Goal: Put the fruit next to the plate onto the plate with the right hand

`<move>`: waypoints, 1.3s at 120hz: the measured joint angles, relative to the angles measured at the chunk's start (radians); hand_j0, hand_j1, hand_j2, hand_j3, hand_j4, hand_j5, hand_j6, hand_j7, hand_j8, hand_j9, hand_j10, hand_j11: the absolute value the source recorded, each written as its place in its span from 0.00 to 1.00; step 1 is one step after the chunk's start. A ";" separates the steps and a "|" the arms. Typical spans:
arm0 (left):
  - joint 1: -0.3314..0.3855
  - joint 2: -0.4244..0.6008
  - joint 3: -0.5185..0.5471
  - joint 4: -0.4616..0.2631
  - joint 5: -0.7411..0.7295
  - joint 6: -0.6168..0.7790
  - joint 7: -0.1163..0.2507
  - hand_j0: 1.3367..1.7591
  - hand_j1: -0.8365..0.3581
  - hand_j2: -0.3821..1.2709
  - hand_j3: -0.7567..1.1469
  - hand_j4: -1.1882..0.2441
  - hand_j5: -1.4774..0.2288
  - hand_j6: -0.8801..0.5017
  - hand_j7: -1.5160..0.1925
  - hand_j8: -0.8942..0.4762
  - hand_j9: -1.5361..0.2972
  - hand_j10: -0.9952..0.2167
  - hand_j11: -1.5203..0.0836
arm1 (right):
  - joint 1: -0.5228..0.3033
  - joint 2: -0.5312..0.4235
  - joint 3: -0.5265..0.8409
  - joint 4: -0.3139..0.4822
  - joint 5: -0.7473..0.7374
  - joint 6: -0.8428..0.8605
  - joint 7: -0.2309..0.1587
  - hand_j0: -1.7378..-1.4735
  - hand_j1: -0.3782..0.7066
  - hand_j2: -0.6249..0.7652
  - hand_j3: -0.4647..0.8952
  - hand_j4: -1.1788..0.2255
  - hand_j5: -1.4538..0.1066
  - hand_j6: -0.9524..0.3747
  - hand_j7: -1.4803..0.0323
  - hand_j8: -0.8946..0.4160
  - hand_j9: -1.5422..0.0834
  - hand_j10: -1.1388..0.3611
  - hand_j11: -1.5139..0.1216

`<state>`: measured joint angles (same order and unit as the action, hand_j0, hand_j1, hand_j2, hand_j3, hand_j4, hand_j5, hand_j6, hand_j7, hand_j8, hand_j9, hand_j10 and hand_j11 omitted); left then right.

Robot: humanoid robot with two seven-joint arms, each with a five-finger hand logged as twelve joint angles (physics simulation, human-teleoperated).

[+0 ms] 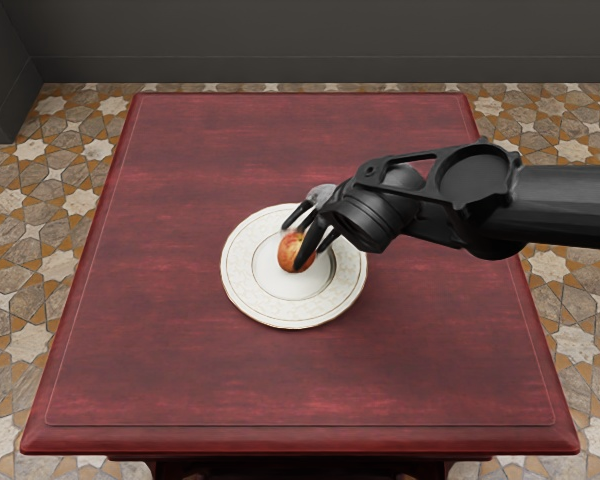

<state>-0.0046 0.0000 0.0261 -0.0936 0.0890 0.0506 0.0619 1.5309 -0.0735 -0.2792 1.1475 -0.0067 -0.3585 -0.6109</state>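
One fruit, one plate, one table

Your right arm reaches in from the right edge, its forearm running nearly level toward the left. The wrist bends slightly downward. Your right hand points down and left, palm facing down. Its dark fingers are curled downward and close around the fruit, some of them in front of it and some behind. Only this one arm shows.
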 joint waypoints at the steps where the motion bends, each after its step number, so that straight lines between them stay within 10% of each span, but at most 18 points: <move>1: 0.000 0.000 0.000 0.000 0.000 0.000 0.000 0.76 0.75 0.26 0.40 0.66 0.68 0.46 0.70 0.47 0.66 0.62 0.75 | 0.000 0.000 0.000 0.000 0.000 0.000 0.000 0.30 0.48 0.44 0.34 0.51 0.56 0.43 0.60 0.40 0.59 0.47 0.57; 89: 0.000 0.000 0.000 0.000 0.000 0.000 0.000 0.76 0.75 0.26 0.40 0.66 0.68 0.46 0.70 0.47 0.66 0.62 0.75 | 0.177 -0.262 0.033 0.091 0.021 0.016 0.000 0.30 0.17 0.43 0.34 0.75 0.82 0.62 0.87 0.59 0.85 0.67 0.82; 125: 0.000 0.000 0.000 0.000 0.000 0.000 0.000 0.76 0.75 0.26 0.40 0.66 0.68 0.46 0.70 0.47 0.66 0.62 0.75 | -0.296 -0.593 0.618 -0.071 0.029 0.800 0.037 0.30 0.10 0.44 0.34 0.79 0.88 0.67 0.92 0.63 0.89 0.71 0.87; 156: 0.000 0.000 0.000 0.000 0.000 0.000 0.000 0.76 0.75 0.26 0.40 0.66 0.68 0.46 0.70 0.47 0.66 0.62 0.75 | -0.568 -0.636 0.786 -0.032 0.031 0.955 0.130 0.30 0.09 0.44 0.34 0.80 0.89 0.68 0.93 0.64 0.91 0.72 0.88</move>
<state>-0.0046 0.0000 0.0259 -0.0936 0.0890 0.0506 0.0619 0.9625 -0.7091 0.5069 1.1156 0.0245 0.5970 -0.4809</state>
